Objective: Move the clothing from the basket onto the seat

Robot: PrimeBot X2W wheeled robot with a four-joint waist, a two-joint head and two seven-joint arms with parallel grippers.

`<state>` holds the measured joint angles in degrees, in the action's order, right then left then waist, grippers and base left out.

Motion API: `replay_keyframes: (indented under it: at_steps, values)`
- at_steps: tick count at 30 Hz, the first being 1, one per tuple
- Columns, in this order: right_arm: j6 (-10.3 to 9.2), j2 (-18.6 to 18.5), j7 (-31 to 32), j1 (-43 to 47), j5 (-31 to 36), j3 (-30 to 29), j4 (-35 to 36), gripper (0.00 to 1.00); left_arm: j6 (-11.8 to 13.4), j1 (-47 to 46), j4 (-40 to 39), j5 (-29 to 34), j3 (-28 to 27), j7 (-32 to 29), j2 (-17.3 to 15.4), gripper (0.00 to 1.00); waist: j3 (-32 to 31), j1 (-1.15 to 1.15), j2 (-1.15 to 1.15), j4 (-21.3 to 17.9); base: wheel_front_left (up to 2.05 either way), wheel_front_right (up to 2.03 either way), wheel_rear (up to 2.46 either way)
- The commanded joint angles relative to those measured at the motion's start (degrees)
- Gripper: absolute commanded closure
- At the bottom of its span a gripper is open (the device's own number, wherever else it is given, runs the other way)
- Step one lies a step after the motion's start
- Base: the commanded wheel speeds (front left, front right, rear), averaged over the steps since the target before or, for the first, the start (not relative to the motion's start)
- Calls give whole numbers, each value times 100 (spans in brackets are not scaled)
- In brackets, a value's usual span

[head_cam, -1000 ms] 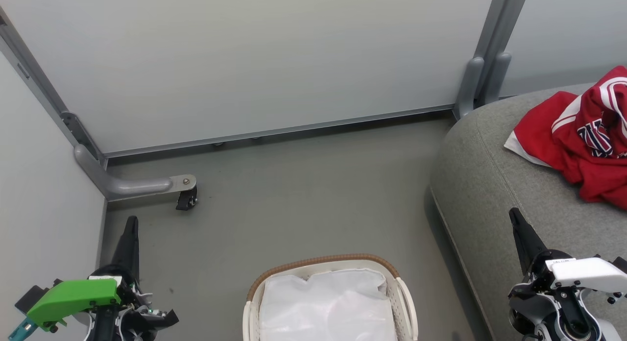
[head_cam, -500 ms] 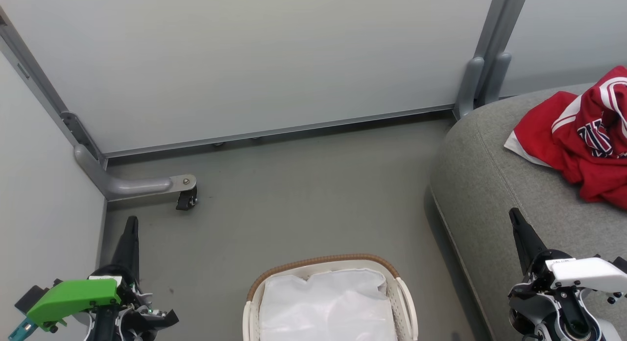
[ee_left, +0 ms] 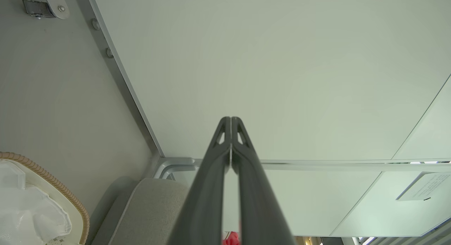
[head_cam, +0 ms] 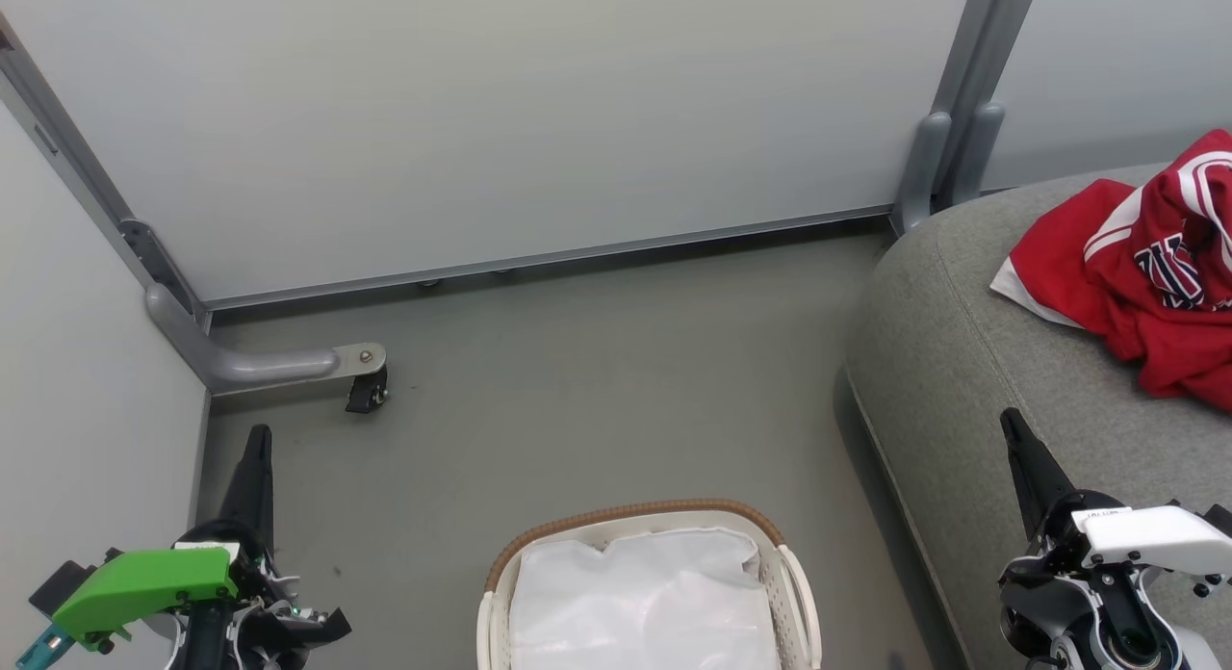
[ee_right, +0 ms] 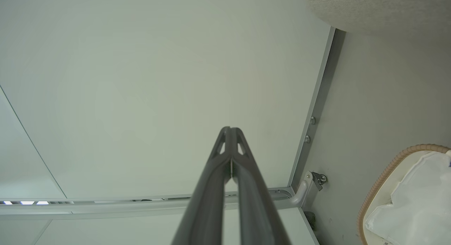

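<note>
Crumpled bright red sports clothing point(head_cam: 1145, 285) with white stripes lies on the large light grey fabric seat point(head_cam: 962, 381), back from its rounded corner. The oval white plastic basket point(head_cam: 630, 512), brown-rimmed and with a white fabric liner point(head_cam: 645, 603) inside, stands on the grey floor point(head_cam: 577, 400) beside the seat. The left gripper point(ee_left: 230, 120) and the right gripper point(ee_right: 229, 129) each have their 2 fingers pressed together, gripping nothing.

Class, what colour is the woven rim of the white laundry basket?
Brown. The woven rim of the white plastic basket shows best in the head view.
</note>
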<state>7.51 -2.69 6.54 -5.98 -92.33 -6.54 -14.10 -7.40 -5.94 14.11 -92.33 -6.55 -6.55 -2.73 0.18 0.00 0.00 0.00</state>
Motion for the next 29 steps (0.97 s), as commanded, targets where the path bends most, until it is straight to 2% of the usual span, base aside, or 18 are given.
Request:
replay_keyframes:
  at_steps: [1,29]
  values:
    - [-4,-36,19,-42,-18,-9,21,100,-26,-64,-15,-18,-12,-16,-27,100,0,0,0,0,0,0,0]
    - [-4,-35,19,-42,-18,-8,22,100,-26,-63,-15,-18,-11,-15,-27,100,0,0,0,0,0,0,0]
